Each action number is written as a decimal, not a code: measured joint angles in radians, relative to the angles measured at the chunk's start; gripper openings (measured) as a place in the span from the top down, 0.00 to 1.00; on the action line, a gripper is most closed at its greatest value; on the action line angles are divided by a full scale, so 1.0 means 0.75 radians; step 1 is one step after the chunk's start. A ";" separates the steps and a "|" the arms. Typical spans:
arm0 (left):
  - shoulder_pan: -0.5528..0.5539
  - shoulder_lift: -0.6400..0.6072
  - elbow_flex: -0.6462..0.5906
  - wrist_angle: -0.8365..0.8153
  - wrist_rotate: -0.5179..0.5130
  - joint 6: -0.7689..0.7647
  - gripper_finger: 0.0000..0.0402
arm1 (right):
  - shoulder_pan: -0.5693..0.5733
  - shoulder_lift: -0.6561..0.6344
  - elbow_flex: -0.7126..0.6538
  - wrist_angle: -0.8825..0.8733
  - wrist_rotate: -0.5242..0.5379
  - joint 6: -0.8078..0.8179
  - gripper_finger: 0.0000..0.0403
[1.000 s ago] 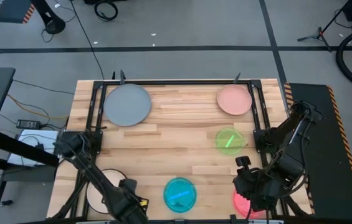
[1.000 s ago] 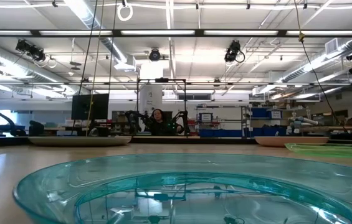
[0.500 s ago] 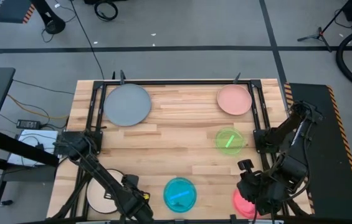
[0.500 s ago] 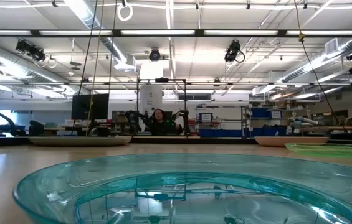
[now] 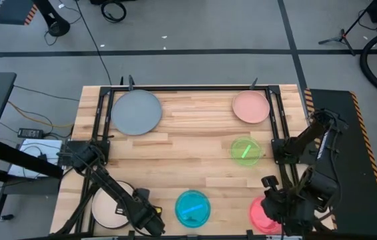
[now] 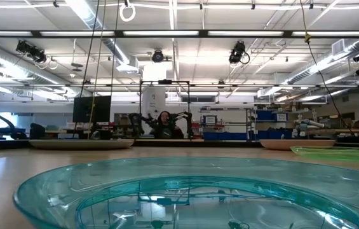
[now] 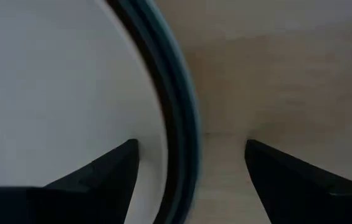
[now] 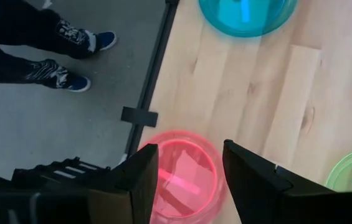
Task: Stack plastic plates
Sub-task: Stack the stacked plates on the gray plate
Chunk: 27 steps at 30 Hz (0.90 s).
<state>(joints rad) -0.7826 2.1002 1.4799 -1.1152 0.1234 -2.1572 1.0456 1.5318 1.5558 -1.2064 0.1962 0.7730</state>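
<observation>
The high view shows a grey plate (image 5: 136,111) far left, a salmon pink plate (image 5: 251,107) far right, a green plate (image 5: 245,151), a cyan plate (image 5: 193,207) and a red-pink plate (image 5: 257,215). A cream plate (image 5: 110,205) lies near left on a dark teal plate, whose rim (image 7: 179,124) shows in the left wrist view. My left gripper (image 5: 147,217) (image 7: 191,168) is open astride that rim, one finger over the cream plate (image 7: 57,93). My right gripper (image 5: 276,211) (image 8: 188,174) hangs open above the red-pink plate (image 8: 185,180). My left gripper stands open across the right-hand rim of the cream-topped stack, coming from above. Whether either finger touches a plate I cannot tell.
A black frame runs along the table's edges, with posts (image 5: 101,107) (image 5: 278,113) at both sides. A person's shoes (image 8: 70,43) stand on the floor past the near edge. In the low view the cyan plate (image 6: 179,191) fills the foreground. Bare wood lies mid-table.
My left gripper has come down lower over the rim by the cream plate. My right gripper has moved toward the near right corner, so more of the red-pink plate's left side shows. No plate has moved.
</observation>
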 joint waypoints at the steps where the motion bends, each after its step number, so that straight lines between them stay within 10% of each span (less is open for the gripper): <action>1: 0.000 0.000 -0.001 -0.018 -0.003 0.005 0.28 | 0.007 0.000 0.000 0.000 0.006 0.009 0.54; 14: 0.007 0.005 -0.005 -0.115 -0.004 0.016 0.81 | 0.000 0.000 0.000 -0.001 0.040 -0.056 0.54; 27: 0.160 -0.101 0.239 -0.578 -0.192 0.353 0.86 | -0.190 -0.034 0.000 -0.001 0.055 -0.347 0.54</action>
<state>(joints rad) -0.6623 2.0245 1.6593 -1.5486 -0.0204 -1.8928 0.9033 1.5064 1.5558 -1.2072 0.2376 0.5125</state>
